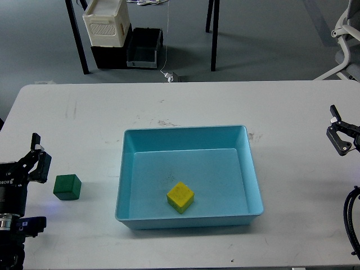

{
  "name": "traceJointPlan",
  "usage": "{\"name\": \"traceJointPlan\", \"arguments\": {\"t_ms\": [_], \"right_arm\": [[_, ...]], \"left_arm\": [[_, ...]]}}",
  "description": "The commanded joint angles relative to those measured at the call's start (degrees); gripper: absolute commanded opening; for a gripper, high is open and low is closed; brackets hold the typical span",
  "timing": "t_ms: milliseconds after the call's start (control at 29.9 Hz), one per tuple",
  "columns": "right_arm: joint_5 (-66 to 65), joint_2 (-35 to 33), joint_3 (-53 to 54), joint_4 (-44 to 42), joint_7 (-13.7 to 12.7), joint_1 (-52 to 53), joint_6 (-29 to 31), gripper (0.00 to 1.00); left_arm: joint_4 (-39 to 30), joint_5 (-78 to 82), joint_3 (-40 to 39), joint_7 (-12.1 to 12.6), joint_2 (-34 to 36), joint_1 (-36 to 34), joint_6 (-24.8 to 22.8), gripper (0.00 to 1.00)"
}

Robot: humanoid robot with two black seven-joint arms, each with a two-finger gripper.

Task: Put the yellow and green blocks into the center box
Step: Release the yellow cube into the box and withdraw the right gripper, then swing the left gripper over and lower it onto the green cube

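A yellow block lies inside the light blue box at the table's middle, near the box's front wall. A green block sits on the white table left of the box. My left gripper is open at the left edge, just left of and slightly behind the green block, apart from it. My right gripper is open and empty at the right edge, well right of the box.
The white table runs across the view. Beyond its far edge, on the floor, stand a white crate, a dark bin and table legs. A white chair is at the back right.
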Motion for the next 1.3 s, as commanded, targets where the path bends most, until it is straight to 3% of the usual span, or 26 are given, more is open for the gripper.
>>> {"name": "traceJointPlan", "arguments": {"t_ms": [0, 301, 435, 635, 803, 970, 1137, 1271], "right_arm": [[2.9, 0.0, 1.2, 0.7, -0.8, -2.0, 1.9, 1.00], [3.0, 0.0, 2.3, 0.1, -0.8, -2.6, 1.6, 1.00], [2.4, 0.0, 1.4, 0.7, -0.8, -4.1, 1.2, 1.00], [2.3, 0.0, 1.7, 1.1, -0.8, -4.6, -0.1, 1.00], [2.3, 0.0, 1.6, 1.1, -0.8, -5.0, 0.1, 1.00], [2.4, 0.0, 2.4, 1.1, -0.8, -5.1, 0.2, 1.00], [2.5, 0.0, 2.8, 1.2, -0.8, -5.0, 0.5, 1.00], [2.5, 0.0, 2.8, 1.1, -0.8, -4.9, 0.7, 1.00]], "left_arm": [[0.0, -0.1, 0.0, -0.1, 0.8, -0.6, 0.0, 1.00], [1.2, -0.9, -0.9, 0.0, 1.2, -3.7, 0.0, 1.00], [3.0, -0.7, -5.2, 0.0, 1.3, -6.0, 0.0, 1.00], [14.8, -1.9, -8.3, 0.1, 2.9, -16.9, 0.0, 1.00], [17.4, -6.6, -7.9, 0.0, 4.4, -24.1, 0.0, 1.00], [16.4, -6.5, -6.5, 0.0, 15.2, -24.3, 0.0, 1.00], [16.1, -6.1, -0.3, 0.0, 30.3, -24.3, 0.0, 1.00], [16.1, -5.9, 3.6, 0.4, 37.7, -25.6, 0.0, 1.00]]}}
